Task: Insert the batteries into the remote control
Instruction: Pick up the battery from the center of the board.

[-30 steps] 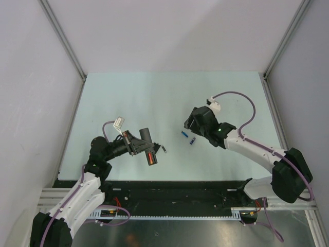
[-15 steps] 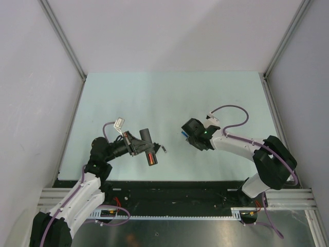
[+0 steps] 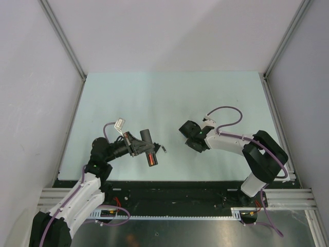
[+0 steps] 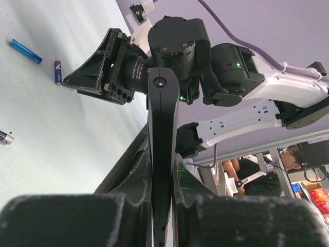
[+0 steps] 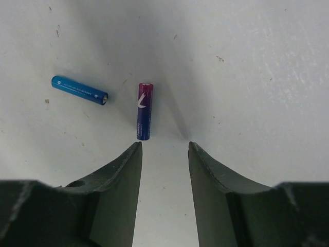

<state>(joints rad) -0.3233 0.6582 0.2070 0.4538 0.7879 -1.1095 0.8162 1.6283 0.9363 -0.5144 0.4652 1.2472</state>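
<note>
Top external: right gripper [image 3: 189, 135] has slid down the picture.
Jaws gape before the purple battery [image 5: 144, 111]; left gripper [image 4: 162, 175] stays clenched on the remote [image 4: 162, 118].

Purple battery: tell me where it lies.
In the right wrist view, the purple battery lies just ahead of the open right gripper, the blue battery beside it.

**Around the bench**

A pale mint tabletop [image 3: 154, 98] fills the middle of the overhead view. Grey-white wall panels [image 3: 169, 31] box it in, and aluminium posts [image 3: 62, 36] run towards the upper corners. A person in dark clothes [image 4: 245, 169] shows at the lower right of the left wrist view.
</note>
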